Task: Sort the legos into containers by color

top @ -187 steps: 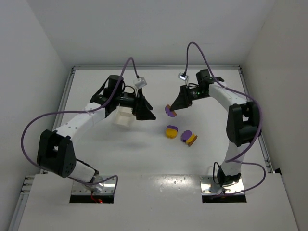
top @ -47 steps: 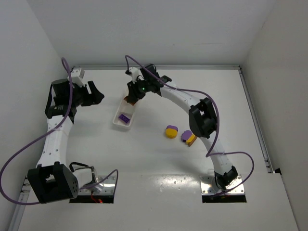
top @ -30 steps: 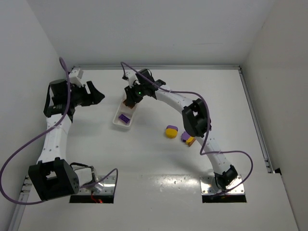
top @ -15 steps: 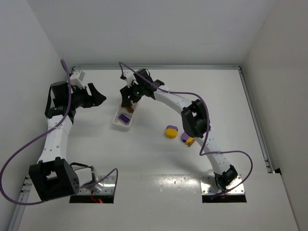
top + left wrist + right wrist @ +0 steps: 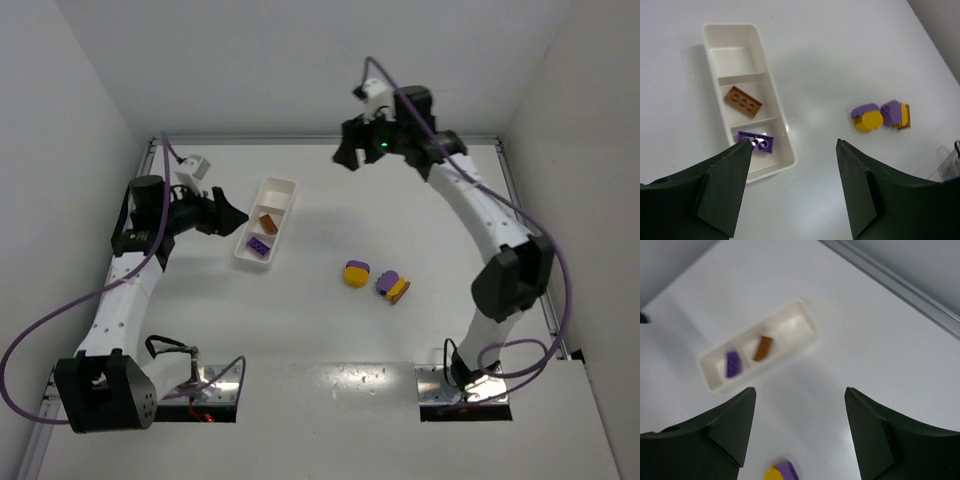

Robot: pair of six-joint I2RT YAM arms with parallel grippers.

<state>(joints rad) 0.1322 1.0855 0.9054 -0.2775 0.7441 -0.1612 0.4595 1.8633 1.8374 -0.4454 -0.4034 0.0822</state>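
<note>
Left fingers: spread apart, raised off the tabletop, just left of the white tray, not touching it.

White tray: long, three compartments in a row, lying at a slant left of centre. Middle compartment holds a brown-orange brick, flat, studs down. Near-end compartment holds a purple brick, also flat.

Right fingers: spread apart, held high over the far edge of the tabletop, well apart from the tray and from the loose blocks. The right wrist view is blurred.

Loose legos on the tabletop, right of the tray: a yellow-and-purple block, and just beside it on the right a purple block with a yellow one and a brown-orange one. Whether the two clusters touch, I cannot tell.
</note>
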